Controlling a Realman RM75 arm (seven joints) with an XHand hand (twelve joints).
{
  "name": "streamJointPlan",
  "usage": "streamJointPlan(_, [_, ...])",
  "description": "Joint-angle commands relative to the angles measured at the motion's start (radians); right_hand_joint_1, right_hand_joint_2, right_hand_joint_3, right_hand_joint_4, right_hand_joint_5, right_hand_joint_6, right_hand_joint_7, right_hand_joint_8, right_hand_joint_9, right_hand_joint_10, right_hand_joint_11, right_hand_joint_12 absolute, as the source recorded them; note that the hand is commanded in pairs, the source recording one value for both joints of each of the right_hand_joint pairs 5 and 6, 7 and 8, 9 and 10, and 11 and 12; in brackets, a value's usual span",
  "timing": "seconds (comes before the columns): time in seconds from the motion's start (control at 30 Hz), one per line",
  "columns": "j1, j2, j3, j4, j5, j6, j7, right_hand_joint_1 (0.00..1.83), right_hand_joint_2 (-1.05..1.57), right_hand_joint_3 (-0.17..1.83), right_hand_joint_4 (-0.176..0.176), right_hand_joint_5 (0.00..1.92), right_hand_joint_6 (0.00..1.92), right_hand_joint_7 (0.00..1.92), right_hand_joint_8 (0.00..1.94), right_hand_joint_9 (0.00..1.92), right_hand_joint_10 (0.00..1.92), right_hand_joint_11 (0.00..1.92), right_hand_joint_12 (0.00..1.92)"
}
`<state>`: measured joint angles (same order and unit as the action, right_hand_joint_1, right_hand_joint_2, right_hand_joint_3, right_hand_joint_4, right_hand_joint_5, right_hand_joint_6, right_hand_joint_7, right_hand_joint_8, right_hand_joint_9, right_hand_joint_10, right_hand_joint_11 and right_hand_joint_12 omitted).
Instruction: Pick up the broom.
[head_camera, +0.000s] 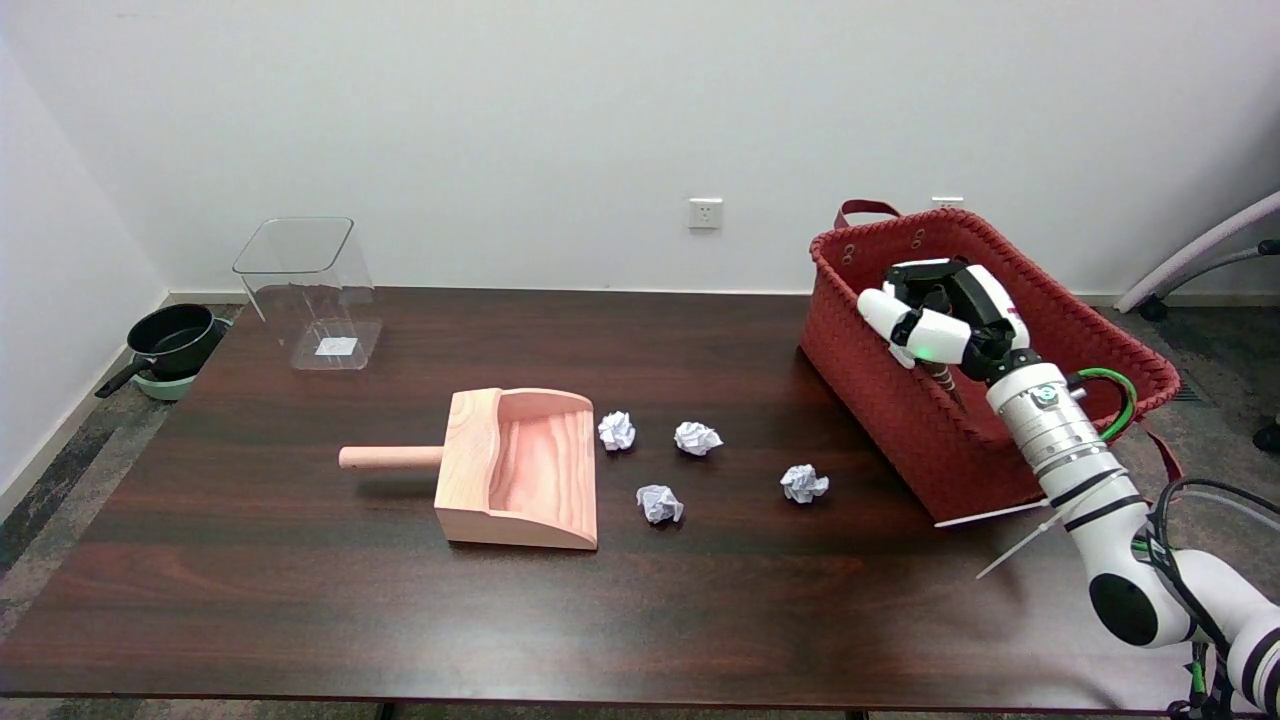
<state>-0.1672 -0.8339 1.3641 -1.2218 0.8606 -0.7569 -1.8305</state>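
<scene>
Right hand (940, 320): over the red basket (900, 400), fingers curled around a thin dark stick, apparently the broom (943, 378) handle.
Broom: mostly hidden inside the basket.
Risk: bristles could catch the woven rim and tip it.

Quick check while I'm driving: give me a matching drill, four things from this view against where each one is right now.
Things:
1. right hand
2. dustpan
3. clear bin
4. black pan

Places:
A. on the floor, left of the table
B. at the table's far left corner
C. over the red basket, fingers curled
D. mid-table, left of the paper balls

Pairs: 1-C, 2-D, 3-B, 4-A
</scene>
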Motion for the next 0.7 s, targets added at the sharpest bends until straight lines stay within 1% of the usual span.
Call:
streamJointPlan(0.03, [0.016,-0.001,-0.006,0.007,0.009,0.008,-0.001,1.09,1.02,0.78,0.000,1.75,1.75,1.78,1.78,1.80,1.80,1.73,1.73])
streamJointPlan(0.17, [0.024,-0.002,-0.008,0.007,0.009,0.008,-0.004,1.09,1.09,0.81,0.000,1.85,1.85,1.83,1.83,1.83,1.83,1.78,1.78])
streamJointPlan(0.3, [0.030,-0.005,-0.008,0.004,0.009,0.005,-0.008,1.08,1.13,0.85,0.000,1.91,1.91,1.87,1.87,1.87,1.87,1.81,1.81])
streamJointPlan(0.5, [0.048,-0.004,0.007,-0.012,0.007,-0.001,-0.020,1.05,1.24,0.89,0.000,1.92,1.92,1.91,1.91,1.90,1.90,1.85,1.85])
streamJointPlan(0.7, [0.050,-0.004,0.073,-0.048,0.003,-0.001,-0.090,1.05,1.27,0.91,0.000,1.92,1.92,1.92,1.92,1.92,1.92,1.86,1.86])
